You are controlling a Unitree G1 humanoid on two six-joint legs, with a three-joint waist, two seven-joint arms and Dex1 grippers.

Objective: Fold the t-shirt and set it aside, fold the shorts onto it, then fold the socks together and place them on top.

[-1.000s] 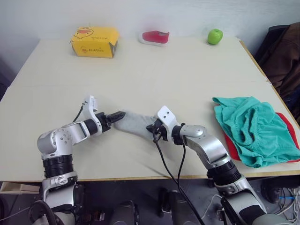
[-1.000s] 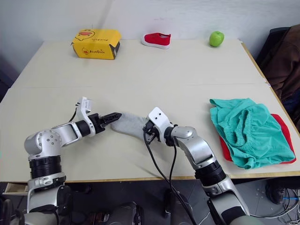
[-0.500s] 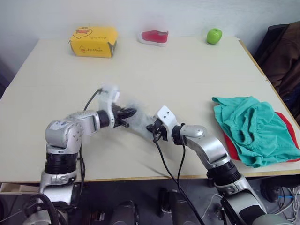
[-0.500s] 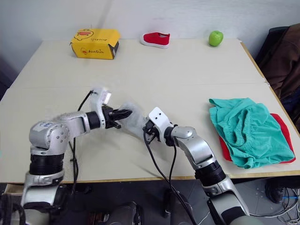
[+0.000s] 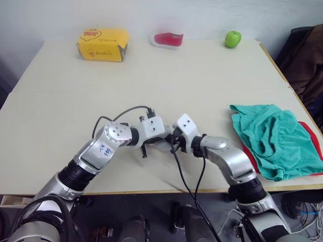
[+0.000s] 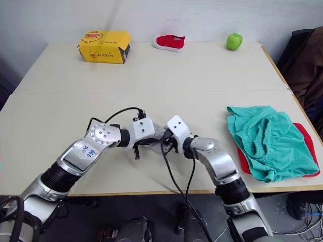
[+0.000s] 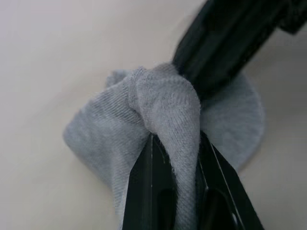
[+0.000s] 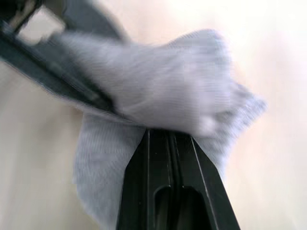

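The light grey socks (image 7: 163,103) are bunched between my two grippers near the table's front middle. My left gripper (image 7: 177,139) is shut on a fold of the grey cloth, which it holds over against the right gripper's black fingers. My right gripper (image 8: 168,135) is shut on the other end of the socks (image 8: 163,81). In the head views the two grippers meet tip to tip, left (image 5: 162,139) and right (image 5: 174,143), and mostly hide the socks. The teal shorts (image 5: 272,143) lie wrinkled on the folded red t-shirt (image 5: 309,132) at the right edge.
A yellow box (image 5: 102,44), a small red shoe (image 5: 168,39) and a green apple (image 5: 232,38) stand along the table's far edge. A dark jacket (image 5: 308,55) hangs beyond the right side. Black cables loop from both wrists over the front edge.
My left gripper shut on the socks' left end and carried it right, folding the cloth over to the right gripper. The right gripper stayed shut in place.
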